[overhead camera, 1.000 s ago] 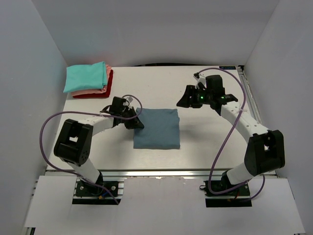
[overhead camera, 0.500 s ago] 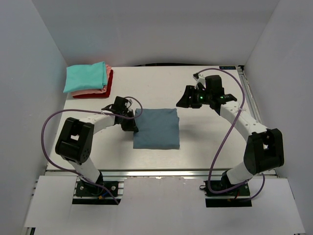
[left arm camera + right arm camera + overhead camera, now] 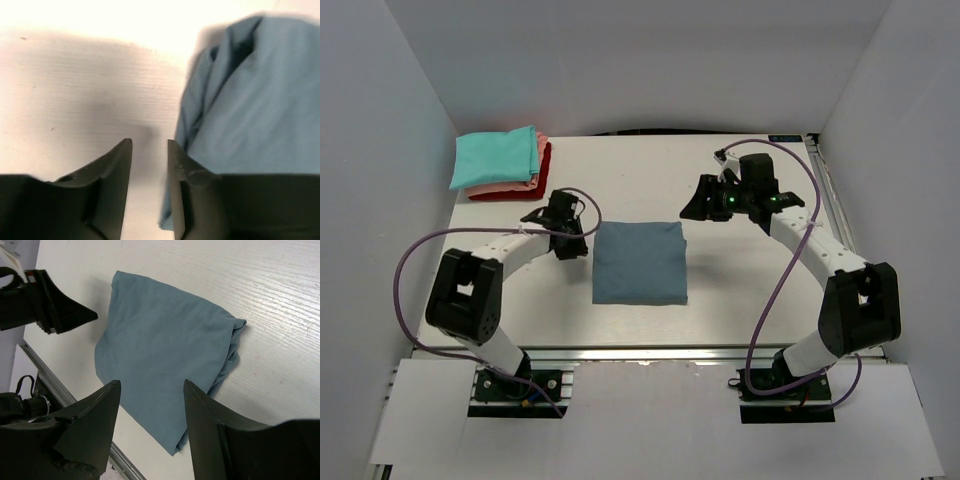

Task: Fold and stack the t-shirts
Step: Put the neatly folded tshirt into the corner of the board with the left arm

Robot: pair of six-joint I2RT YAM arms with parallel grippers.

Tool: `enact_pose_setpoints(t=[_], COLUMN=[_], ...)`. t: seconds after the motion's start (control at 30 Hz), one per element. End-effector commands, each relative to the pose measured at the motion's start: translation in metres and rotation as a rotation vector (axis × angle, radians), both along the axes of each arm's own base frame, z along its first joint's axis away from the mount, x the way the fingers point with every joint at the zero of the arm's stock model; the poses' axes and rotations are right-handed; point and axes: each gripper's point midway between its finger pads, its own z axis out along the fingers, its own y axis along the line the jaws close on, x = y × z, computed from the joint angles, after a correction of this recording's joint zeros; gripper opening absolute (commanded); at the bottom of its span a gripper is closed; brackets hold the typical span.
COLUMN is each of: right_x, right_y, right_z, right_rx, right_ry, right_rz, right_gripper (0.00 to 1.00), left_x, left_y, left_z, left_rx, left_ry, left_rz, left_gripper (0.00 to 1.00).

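The folded blue t-shirt (image 3: 640, 262) lies flat at mid-frame, apparently ready to join the stack (image 3: 500, 165) at upper left. The left gripper (image 3: 568, 238) sits low just left of its edge, jaws slightly parted and empty; whether a finger brushes the cloth, the blurred wrist view cannot settle. The right gripper (image 3: 700, 208) hovers by the shirt's upper right, about half open, empty, likely keeping clear.
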Motion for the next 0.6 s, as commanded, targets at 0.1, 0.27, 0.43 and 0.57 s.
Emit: enact_pose_setpoints(t=[0.1,0.27,0.43,0.57], right_x=[0.0,0.001,0.002,0.001], right_y=[0.003,0.004,0.006,0.007], right_z=[0.008,0.009,0.009,0.006], right_rx=[0.026,0.031,0.037,0.043], right_ry=[-0.024,-0.028,-0.026,-0.019], right_rz=[0.016,0.021,0.029,0.035], right_gripper=[0.6,0.6,0.59,0.59], left_x=[0.014,0.003,-0.001,-0.003], left_y=[-0.021,-0.035,-0.026,-0.02], left_z=[0.046,0.022,0.001,-0.012], left_rx=[-0.128,-0.199,-0.146,-0.104], left_ry=[-0.118,-0.057,-0.009,0.025], left_rz=[-0.048,-0.086,-0.076,-0.072], left_gripper=[0.69,0.76,0.76,0.76])
